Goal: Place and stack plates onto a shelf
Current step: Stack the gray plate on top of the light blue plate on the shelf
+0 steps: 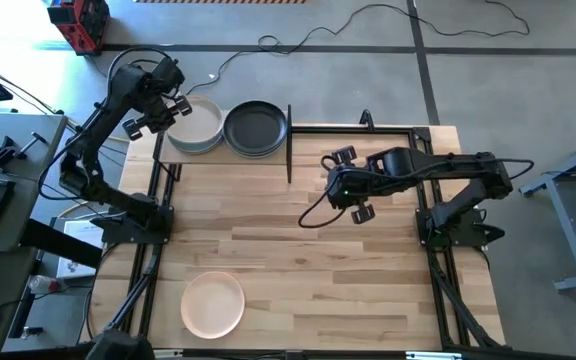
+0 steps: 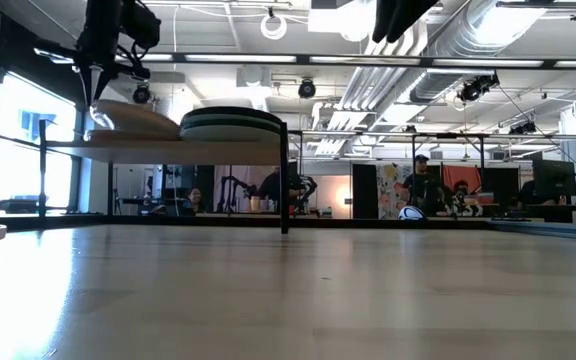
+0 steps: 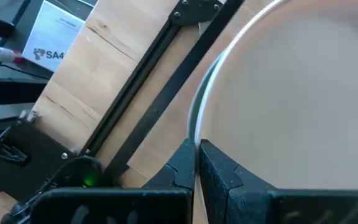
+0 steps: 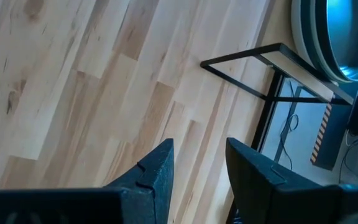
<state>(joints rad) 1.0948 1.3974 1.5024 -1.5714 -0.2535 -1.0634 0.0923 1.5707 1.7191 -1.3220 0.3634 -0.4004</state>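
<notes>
Two stacks of plates sit side by side on the shelf (image 1: 290, 140) at the far left of the table (image 1: 308, 260); the left stack (image 1: 194, 128) is topped by a pale plate, the right stack (image 1: 256, 129) by a black one; from table height the right stack (image 2: 233, 123) lies flat and even, while the pale top plate (image 2: 133, 118) of the left one sits tilted. The left gripper (image 1: 154, 112) hangs over the outer left edge of the left stack, its fingers (image 3: 219, 174) pressed together on the rim of that pale top plate (image 3: 303, 93), so the plate lies to the right of the pincer and reaches inward over the shelf. The right gripper (image 1: 351, 183) hovers above bare tabletop near the middle of the table, well apart from the shelf and to the right of its black end post; its fingers (image 4: 160, 171) stand parted with only wood showing between them, holding nothing; the black-topped stack (image 4: 340, 37) lies beyond it. One peach-pink plate (image 1: 213, 304) rests alone on the near left of the table, far from both grippers.
</notes>
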